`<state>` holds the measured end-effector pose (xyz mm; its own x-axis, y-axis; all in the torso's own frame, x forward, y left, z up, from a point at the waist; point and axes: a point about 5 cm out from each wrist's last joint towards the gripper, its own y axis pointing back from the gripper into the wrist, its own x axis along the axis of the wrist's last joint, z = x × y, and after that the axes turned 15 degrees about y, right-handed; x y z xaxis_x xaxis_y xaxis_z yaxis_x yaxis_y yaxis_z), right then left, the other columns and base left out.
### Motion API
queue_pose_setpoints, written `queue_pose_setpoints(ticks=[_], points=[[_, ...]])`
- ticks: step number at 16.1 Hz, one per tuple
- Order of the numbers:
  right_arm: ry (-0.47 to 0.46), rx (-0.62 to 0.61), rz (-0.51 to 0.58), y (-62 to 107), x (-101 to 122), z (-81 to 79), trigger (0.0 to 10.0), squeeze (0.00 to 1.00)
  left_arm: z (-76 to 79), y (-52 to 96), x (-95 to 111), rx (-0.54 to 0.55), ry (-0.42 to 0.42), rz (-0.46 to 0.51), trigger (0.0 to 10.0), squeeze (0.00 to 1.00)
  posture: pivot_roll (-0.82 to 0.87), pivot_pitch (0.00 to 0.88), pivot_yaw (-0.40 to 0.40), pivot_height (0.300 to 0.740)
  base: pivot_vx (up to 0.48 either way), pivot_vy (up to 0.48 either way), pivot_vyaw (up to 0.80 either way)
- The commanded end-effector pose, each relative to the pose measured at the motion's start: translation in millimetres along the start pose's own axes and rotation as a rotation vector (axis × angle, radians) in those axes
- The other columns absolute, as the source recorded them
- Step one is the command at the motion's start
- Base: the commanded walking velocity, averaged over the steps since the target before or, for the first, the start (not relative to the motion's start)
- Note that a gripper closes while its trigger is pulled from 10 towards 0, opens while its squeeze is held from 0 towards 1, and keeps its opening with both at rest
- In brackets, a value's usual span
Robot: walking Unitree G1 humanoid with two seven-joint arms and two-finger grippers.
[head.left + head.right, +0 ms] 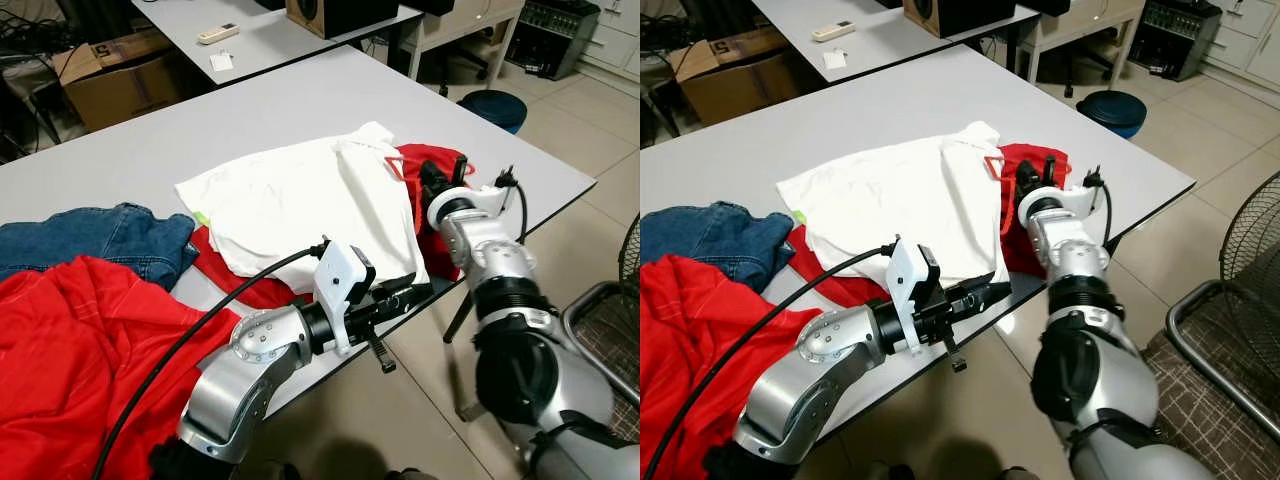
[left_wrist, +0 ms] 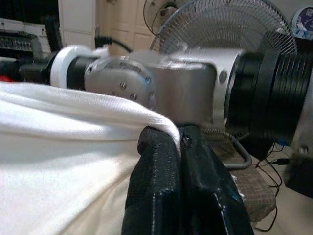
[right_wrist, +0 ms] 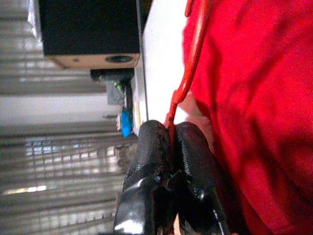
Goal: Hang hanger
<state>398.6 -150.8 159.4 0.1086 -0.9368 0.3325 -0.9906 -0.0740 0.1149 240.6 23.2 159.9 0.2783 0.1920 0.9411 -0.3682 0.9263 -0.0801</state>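
Between your right gripper's (image 3: 171, 142) closed fingers sits the red hanger (image 3: 188, 73), one end lying over the edge of the white shirt (image 1: 300, 200); your left gripper (image 2: 178, 142) pinches that shirt's hem.

1. Head views are bright and evenly lit, and the grey desk (image 1: 300, 110) reads clean with only soft shadows under its near edge.
2. The white shirt (image 1: 310, 195) is close to blown out, its folds faint.
3. Straight desk edges bow slightly toward the picture corners.
4. Left wrist view is dimmer and grainy, with close black fingers (image 2: 161, 196) soft.
5. Right wrist view is blurred, and the red cloth (image 3: 254, 98) oversaturated.
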Motion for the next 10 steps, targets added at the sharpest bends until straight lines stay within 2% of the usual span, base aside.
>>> queue_pose_setpoints(ticks=[1, 3, 4, 5, 6, 7, 8, 10], points=[[-0.032, 0.019, 0.097, -3.9, 14, -19.5, 10.0, 0.00, 34.7, -19.4, -4, -0.235, -0.012, -0.025, 0.0, 0.00, 0.02, 0.090, 0.071, 0.740, 0.000, 0.000, 0.00], [-0.036, 0.030, 0.094, -5.1, 8, -26.5, 10.0, 0.00, 29.2, -21.2, -7, -0.200, -0.064, -0.064, 0.0, 0.00, 0.02, 0.087, 0.070, 0.740, 0.000, 0.000, 0.00], [-0.088, 0.041, 0.080, -5.8, 4, -31.4, 10.0, 0.00, 23.9, -21.8, -11, -0.165, -0.121, -0.102, 1.3, 0.00, 0.02, 0.086, 0.069, 0.740, 0.000, 0.000, 0.00], [-0.107, 0.054, 0.074, -6.0, 3, -34.9, 10.0, 0.00, 21.1, -21.7, -14, -0.151, -0.146, -0.128, 0.9, 0.00, 0.02, 0.084, 0.069, 0.740, 0.000, 0.000, 0.00], [-0.167, 0.084, 0.059, -6.3, 1, -42.9, 10.0, 0.00, 14.2, -20.7, -23, -0.113, -0.194, -0.186, 1.8, 0.00, 0.02, 0.082, 0.069, 0.740, 0.000, 0.000, 0.00], [-0.231, 0.133, 0.043, -5.6, 1, -52.1, 10.0, 0.00, 4.6, -18.0, -34, -0.070, -0.292, -0.275, 1.8, 0.00, 0.02, 0.080, 0.069, 0.740, 0.000, 0.000, 0.00], [-0.248, 0.176, 0.029, -4.0, 2, -59.3, 10.0, 0.00, -4.8, -14.7, -41, -0.024, -0.365, -0.332, 0.7, 0.00, 0.01, 0.077, 0.070, 0.740, 0.000, 0.000, 0.00], [-0.226, 0.243, -0.006, 1.4, 4, -69.9, 10.0, 0.00, -21.2, -10.3, -37, 0.103, -0.428, -0.327, 0.0, 0.00, 0.01, 0.070, 0.072, 0.740, 0.000, 0.000, 0.00]])
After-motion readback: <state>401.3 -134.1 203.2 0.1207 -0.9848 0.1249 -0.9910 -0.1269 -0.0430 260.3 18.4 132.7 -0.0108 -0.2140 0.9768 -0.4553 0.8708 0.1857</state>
